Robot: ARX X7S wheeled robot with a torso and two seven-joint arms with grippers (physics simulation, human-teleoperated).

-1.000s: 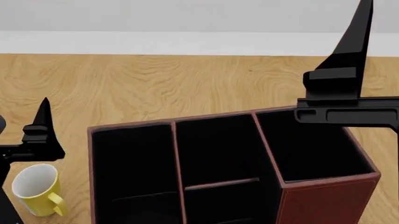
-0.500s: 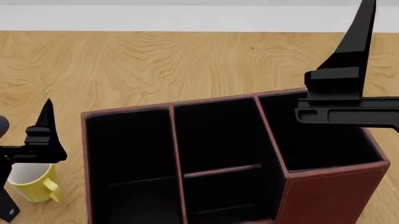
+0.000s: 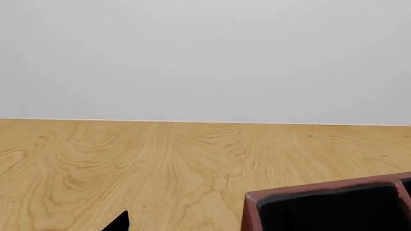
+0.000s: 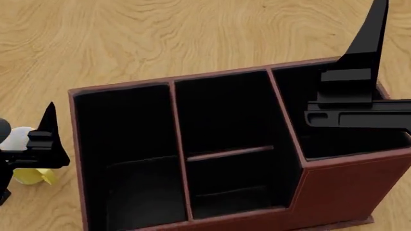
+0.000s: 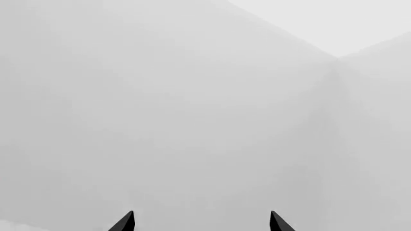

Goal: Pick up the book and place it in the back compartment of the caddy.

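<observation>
The dark red-brown caddy [image 4: 334, 192] fills the head view, seen from above, with three black-lined columns. A thin reddish bar [image 4: 230, 153] splits its middle column. The smaller cell, the back compartment [image 4: 231, 185], lies on the near side of that bar. The book is out of view but for a dark corner at the left edge of the head view. My left gripper [image 4: 49, 108] hangs left of the caddy, empty; one fingertip [image 3: 119, 222] shows far to one side in the left wrist view. My right gripper [image 4: 380, 9] is above the caddy's taller right column, open and empty, with its tips wide apart in the right wrist view [image 5: 200, 222].
A yellow mug [image 4: 29, 175] stands on the wooden table [image 4: 128, 38] left of the caddy, mostly hidden behind my left gripper. The caddy's corner [image 3: 327, 202] shows in the left wrist view. The right wrist view shows only pale wall.
The head view has tilted down and the caddy has slid up in the frame, seen more from above. The mug has gone behind my left gripper. Both grippers keep their places in the view.
</observation>
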